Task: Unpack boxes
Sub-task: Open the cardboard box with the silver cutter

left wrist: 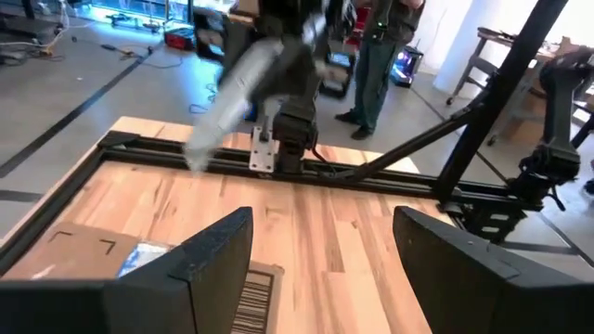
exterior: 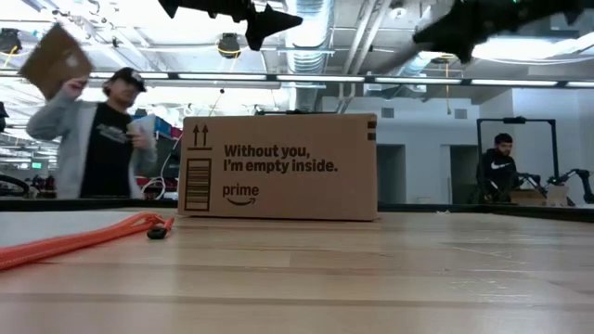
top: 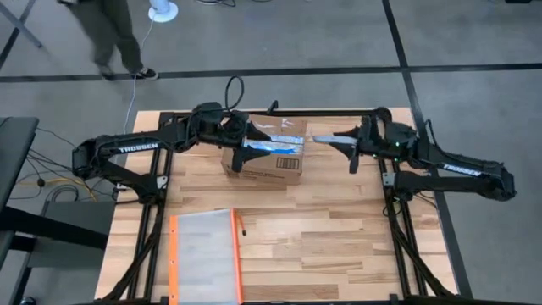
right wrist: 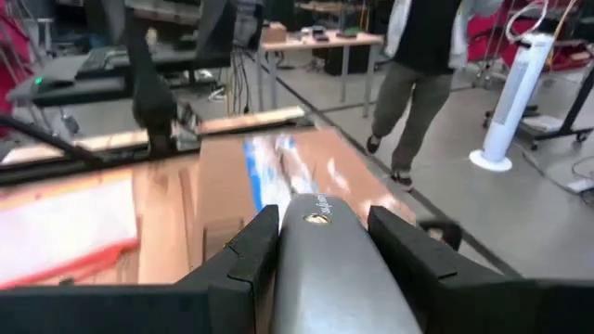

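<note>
The brown cardboard box (top: 264,154) stands on its underside at the table's far middle, with blue-and-white tape on top and black print on its near side (exterior: 278,167). My left gripper (top: 251,138) hovers open above the box's top, nothing between its fingers (left wrist: 320,223). My right gripper (top: 340,139) hangs right of the box, above the table, shut on a smooth grey silvery item (right wrist: 325,250). That item sticks out toward the box (top: 324,136). My right gripper pinches the grey silvery item between its two fingers, one finger on each side (right wrist: 278,243). The fingers come about level from the table's right and lie along the item. The item juts forward past the fingertips, clear of the table and the box.
A clear pouch with orange edges (top: 203,254) lies flat at the table's near left. Black frame rails (top: 406,229) run along the table's sides. A person (top: 114,38) walks on the floor beyond the far left corner; another sits in the room behind (exterior: 499,167).
</note>
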